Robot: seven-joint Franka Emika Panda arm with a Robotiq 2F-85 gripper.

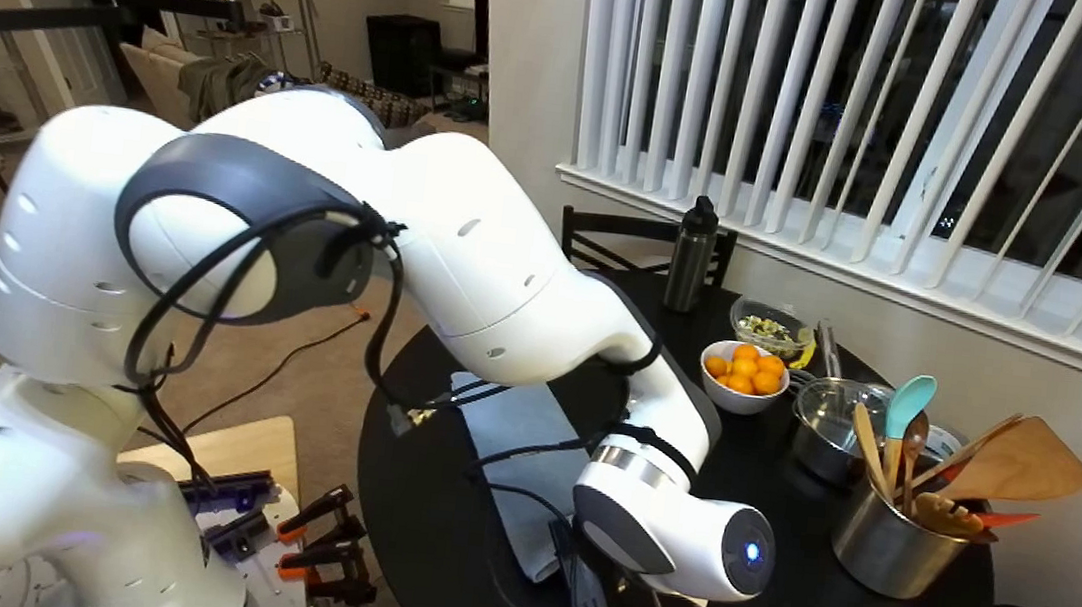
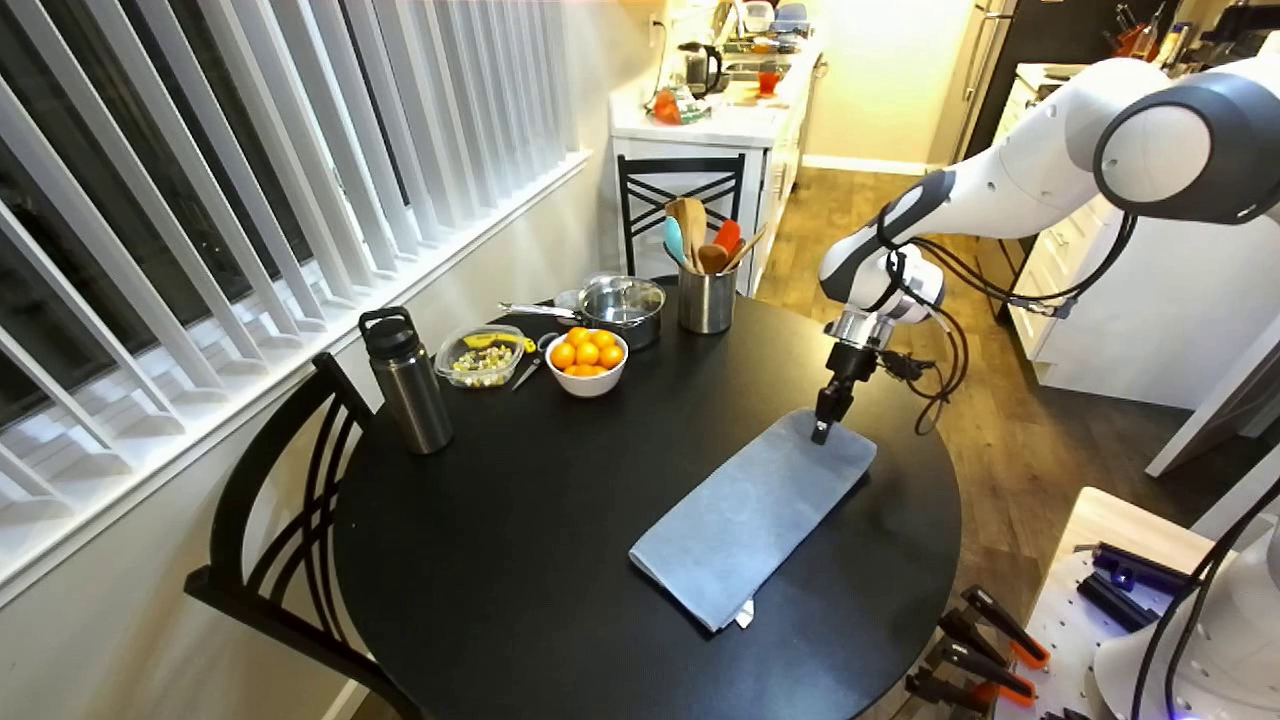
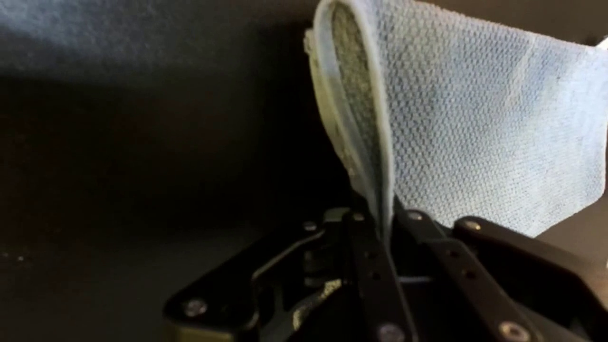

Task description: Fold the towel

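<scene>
The blue-grey towel (image 2: 745, 520) lies as a long, flat folded strip on the black round table, with a small white tag at its near corner in an exterior view. It also shows in an exterior view (image 1: 524, 463), partly hidden by the arm and cables. My gripper (image 2: 824, 424) points down at the towel's end nearer the utensils. In the wrist view my gripper (image 3: 382, 216) is shut on the towel's edge (image 3: 456, 114), which is pinched between the fingers and rises in a narrow loop. The fingertips are hidden behind the arm in an exterior view.
A white bowl of oranges (image 2: 587, 378), a clear food container (image 2: 480, 357), a steel pot (image 2: 630, 310), a utensil holder (image 2: 706, 300) and a steel bottle (image 2: 412, 385) stand on the table (image 2: 520, 560). A chair (image 2: 290, 520) stands at its edge.
</scene>
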